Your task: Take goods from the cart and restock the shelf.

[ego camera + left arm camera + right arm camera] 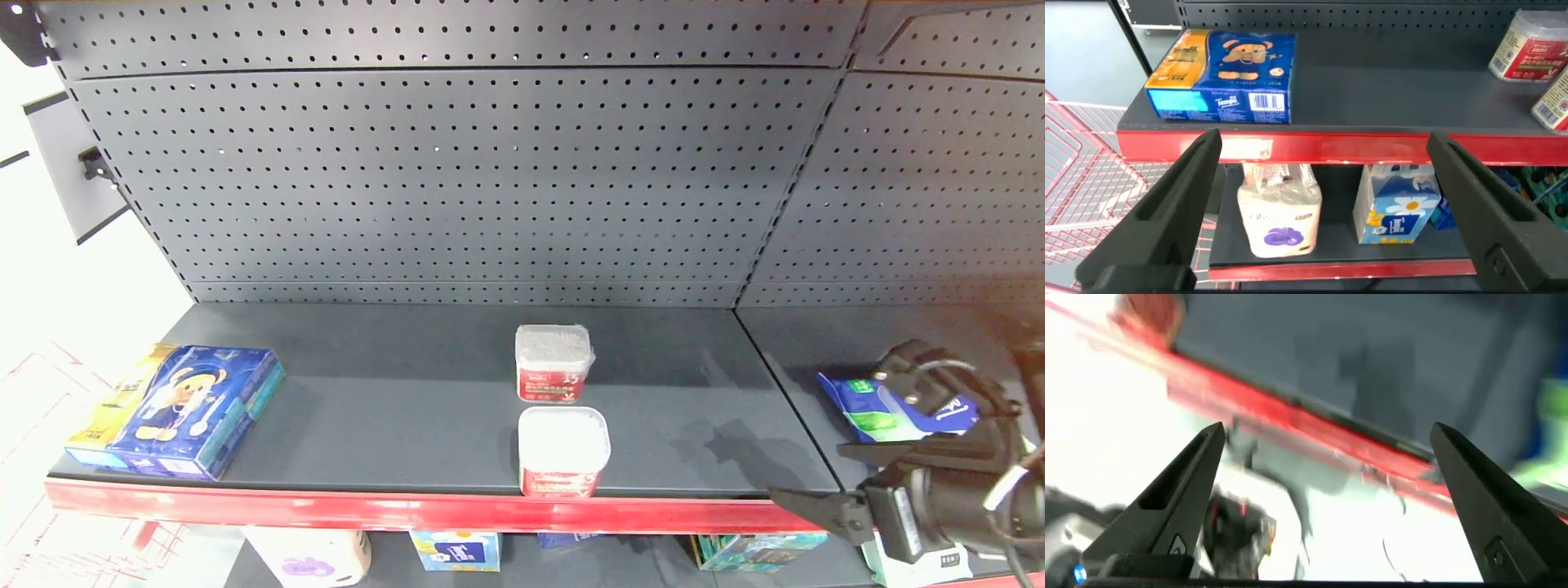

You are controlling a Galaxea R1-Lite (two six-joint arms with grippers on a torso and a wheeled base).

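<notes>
Left tool [1324,137] and right tool [1327,429], both wide open and empty, clear of the red-edged shelf [1372,106].

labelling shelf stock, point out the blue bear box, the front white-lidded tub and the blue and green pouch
blue bear box [196,408], head view, top face at the bear
front white-lidded tub [563,441], head view, middle of its lid
blue and green pouch [873,423], head view, its green patch
</notes>
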